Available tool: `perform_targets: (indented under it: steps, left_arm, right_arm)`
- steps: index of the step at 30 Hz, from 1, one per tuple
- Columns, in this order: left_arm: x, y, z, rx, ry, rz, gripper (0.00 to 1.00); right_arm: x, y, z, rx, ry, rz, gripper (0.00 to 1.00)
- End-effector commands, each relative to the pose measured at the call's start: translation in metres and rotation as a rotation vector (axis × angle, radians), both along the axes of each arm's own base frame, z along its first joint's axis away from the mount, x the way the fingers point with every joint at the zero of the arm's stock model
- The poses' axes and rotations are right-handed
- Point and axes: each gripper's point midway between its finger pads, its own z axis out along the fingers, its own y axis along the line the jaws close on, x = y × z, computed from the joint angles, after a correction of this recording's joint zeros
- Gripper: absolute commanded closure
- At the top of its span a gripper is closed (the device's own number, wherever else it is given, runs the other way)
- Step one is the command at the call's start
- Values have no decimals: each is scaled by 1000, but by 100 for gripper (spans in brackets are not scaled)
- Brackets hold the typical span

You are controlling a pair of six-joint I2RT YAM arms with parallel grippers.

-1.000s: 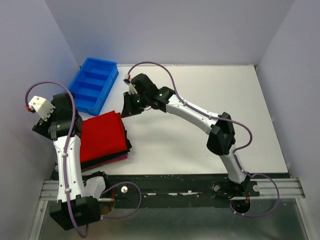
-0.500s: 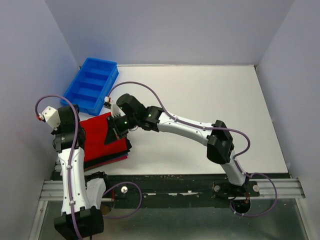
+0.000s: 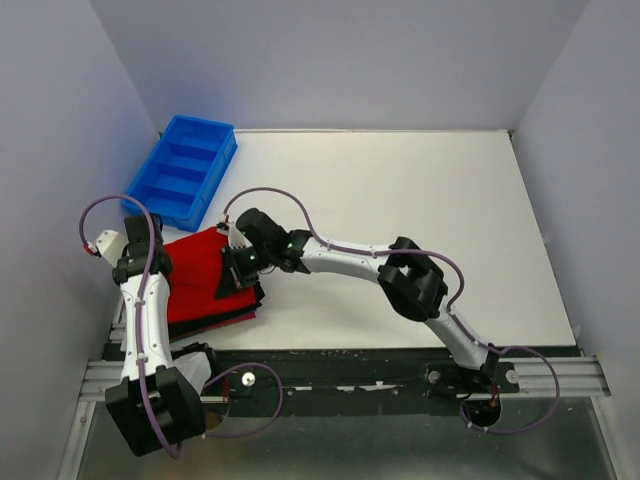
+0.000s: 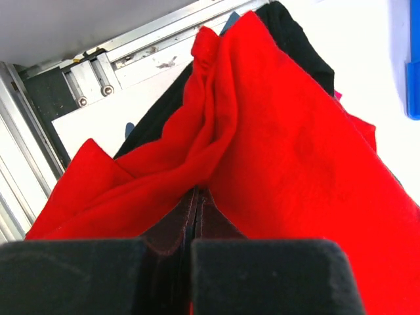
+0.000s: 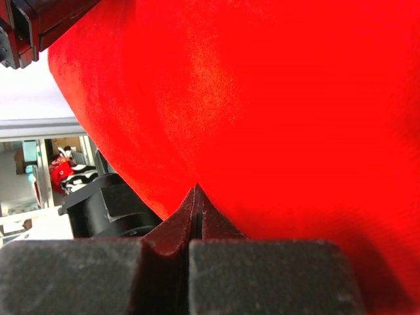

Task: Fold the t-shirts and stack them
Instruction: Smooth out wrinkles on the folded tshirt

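Left gripper (image 4: 195, 220) and right gripper (image 5: 195, 213) each pinch the red shirt (image 3: 198, 262) atop the stack (image 3: 218, 320), lower left of the overhead view. Best move both together, evenly, without dragging lower shirts.

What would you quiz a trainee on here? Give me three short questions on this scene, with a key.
1. True or false: the left end effector is shut on the red t-shirt.
2. What does the right end effector pinch?
3. The blue bin sits: A) beyond the red t-shirt, on the far left; B) on top of the red t-shirt; C) in the right end effector.

Key: 1 true; 2 the red t-shirt; 3 A.
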Motion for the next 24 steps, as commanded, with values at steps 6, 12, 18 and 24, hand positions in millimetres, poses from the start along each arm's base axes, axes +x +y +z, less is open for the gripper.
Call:
perform_targets:
  steps: [6,12,18,24]
  left_arm:
    - [-9,25,76,153,-93,49,100]
    - [-45,8,77,67,-66,160,100]
    - [-71,-15,27,-74,66,242,100]
    - [-65,-14,-2,-98,1,349,100]
  right_arm:
    - [9,-12,40,48,-114,-22,99]
    - [19,-8,75,79,-148,-37,99]
    - [52,5,75,73,-131,-103,99]
    - [105,15,59,67,-79,-243,99]
